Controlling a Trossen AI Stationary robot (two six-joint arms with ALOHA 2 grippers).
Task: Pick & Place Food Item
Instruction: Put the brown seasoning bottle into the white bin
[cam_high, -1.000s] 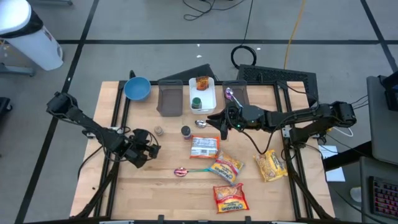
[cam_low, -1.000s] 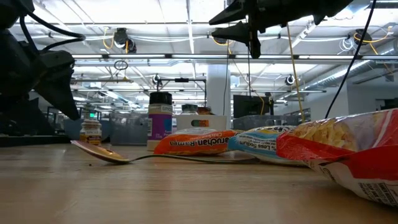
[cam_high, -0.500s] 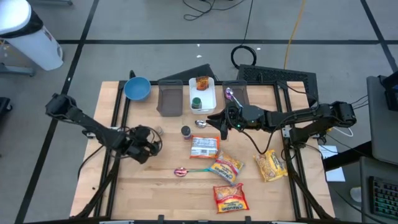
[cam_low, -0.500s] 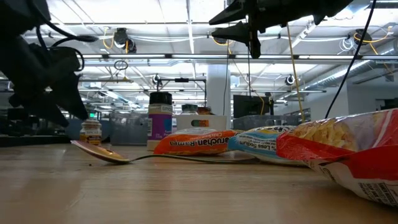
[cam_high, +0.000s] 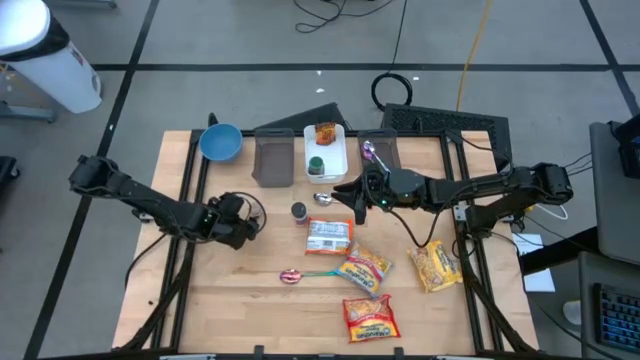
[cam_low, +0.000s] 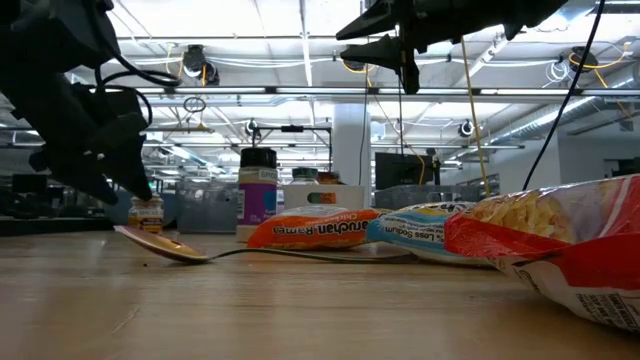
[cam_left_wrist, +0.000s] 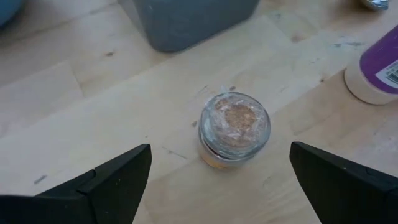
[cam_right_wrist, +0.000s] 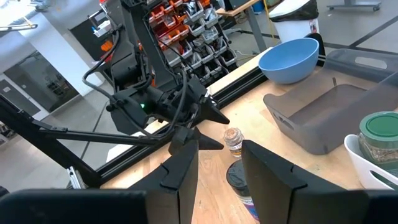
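Small glass jar (cam_left_wrist: 234, 129) stands upright on the table (cam_high: 250, 300), between the wide-open, empty left gripper's (cam_high: 248, 221) fingers (cam_left_wrist: 106, 183); right gripper (cam_high: 345, 192) hovers partly open, empty.

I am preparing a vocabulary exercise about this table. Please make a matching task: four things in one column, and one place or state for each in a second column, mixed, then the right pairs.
1. blue bowl
2. small jar
3. left tool
4. spoon

A. open, close to the small jar
B. at a far table corner
C. beside the ramen packets
D. clear-topped, standing upright

Pairs: 1-B, 2-D, 3-A, 4-C
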